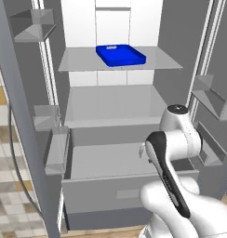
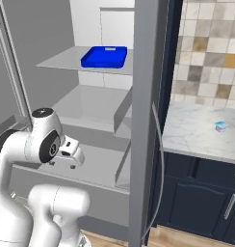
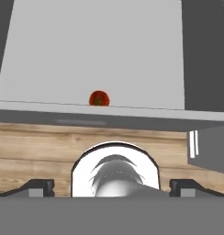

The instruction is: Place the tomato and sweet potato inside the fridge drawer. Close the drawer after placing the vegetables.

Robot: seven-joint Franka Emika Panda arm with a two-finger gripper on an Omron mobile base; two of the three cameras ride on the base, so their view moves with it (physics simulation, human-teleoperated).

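The fridge drawer (image 1: 110, 191) stands pulled out, its grey floor (image 3: 95, 50) open to view from above. The tomato (image 3: 99, 98), a small red ball with a dark stem spot, lies inside the drawer against the front wall (image 3: 132, 113). The sweet potato is out of view. My gripper (image 3: 113, 187) hangs above the drawer's front edge, open, its fingertips (image 3: 38, 187) wide apart and nothing between them. My hand (image 2: 71, 153) sits over the drawer's right part.
A blue tray (image 1: 121, 54) rests on the upper fridge shelf. Grey door bins (image 1: 57, 149) line the left door and others (image 1: 213, 100) the right. A marble counter (image 2: 201, 130) with a small blue item (image 2: 221, 126) lies beyond the right door (image 2: 143, 120). Wooden floor (image 3: 40, 147) lies below.
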